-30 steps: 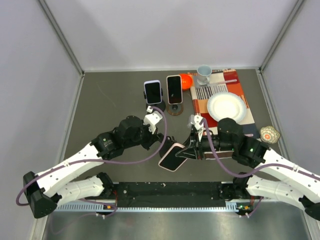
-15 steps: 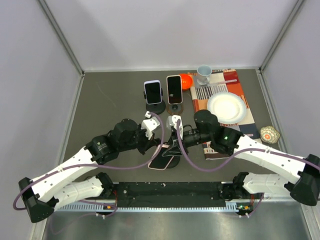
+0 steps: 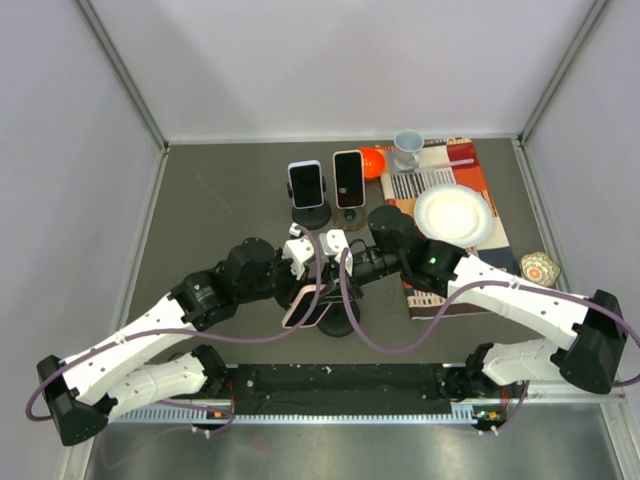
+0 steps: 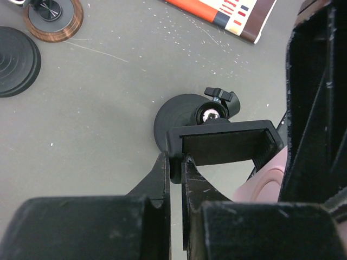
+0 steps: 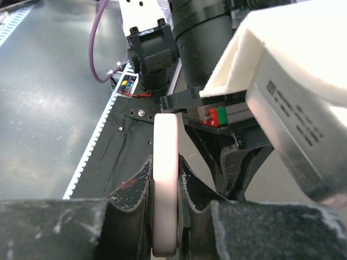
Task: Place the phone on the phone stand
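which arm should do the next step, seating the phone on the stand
Right: the right gripper holds the pink phone, while the left gripper pinches the cradle of the phone stand.

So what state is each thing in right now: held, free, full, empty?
Pink phone: on edge, clamped in right gripper.
Phone stand: cradle empty, gripped by left gripper.
Left back phone: upright on its stand.
Right back phone: upright on its stand.
Plate: empty.
Cup: upright.

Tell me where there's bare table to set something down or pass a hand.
Bare: table left of the docked phones, and the strip behind them. Crowded: centre, where left arm and right arm meet at the pink phone and stand; also the placemat.
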### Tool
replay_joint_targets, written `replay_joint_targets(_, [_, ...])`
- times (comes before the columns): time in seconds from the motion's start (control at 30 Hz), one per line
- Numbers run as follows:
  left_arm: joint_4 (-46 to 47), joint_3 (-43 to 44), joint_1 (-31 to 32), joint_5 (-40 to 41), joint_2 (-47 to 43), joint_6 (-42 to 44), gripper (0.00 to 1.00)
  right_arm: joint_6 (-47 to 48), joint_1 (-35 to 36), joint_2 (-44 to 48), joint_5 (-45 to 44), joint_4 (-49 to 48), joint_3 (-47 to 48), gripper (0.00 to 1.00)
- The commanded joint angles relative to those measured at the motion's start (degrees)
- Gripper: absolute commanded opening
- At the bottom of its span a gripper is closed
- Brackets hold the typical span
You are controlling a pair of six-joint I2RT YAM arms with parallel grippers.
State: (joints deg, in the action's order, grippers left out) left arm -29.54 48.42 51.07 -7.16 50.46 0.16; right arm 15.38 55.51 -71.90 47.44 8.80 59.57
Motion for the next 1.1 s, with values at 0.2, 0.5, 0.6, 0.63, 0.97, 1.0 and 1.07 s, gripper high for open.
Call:
replay_joint_targets(0.2, [5.19,-0.96,0.0,-4.88,-3.17,0.71,0.0,17.14,0.3,-4.83,0.9,4.91,8.02,0.0])
replay_joint_targets(0.5, [5.02,-1.66,0.0,-2.08,-4.4,0.89,0.0,15.13,0.22,-3.61,-1.56,6.58,5.39,0.0])
replay_joint_targets(0.6, [5.46,-2.36,0.0,-0.23,-5.89,1.15,0.0,11.53,-1.01,-2.2,-0.69,6.06,3.01,0.0])
replay_joint_targets(0.63, [5.89,-2.54,0.08,0.21,-6.16,1.33,0.0,9.17,-1.54,-1.85,0.8,5.1,2.31,0.0])
replay_joint_targets(0.97, [7.22,-4.04,0.08,-1.02,-9.15,2.91,0.0,-0.6,-5.49,0.18,7.05,1.66,-2.61,0.0])
replay_joint_targets(1.0, [7.3,-4.13,0.08,-0.41,-9.32,2.83,0.0,-1.39,-5.84,0.18,7.66,1.31,-2.79,0.0])
replay_joint_targets(1.07, [7.39,-4.13,0.08,-0.05,-9.5,2.74,0.0,-4.38,-6.2,0.09,8.11,0.87,-3.32,0.0])
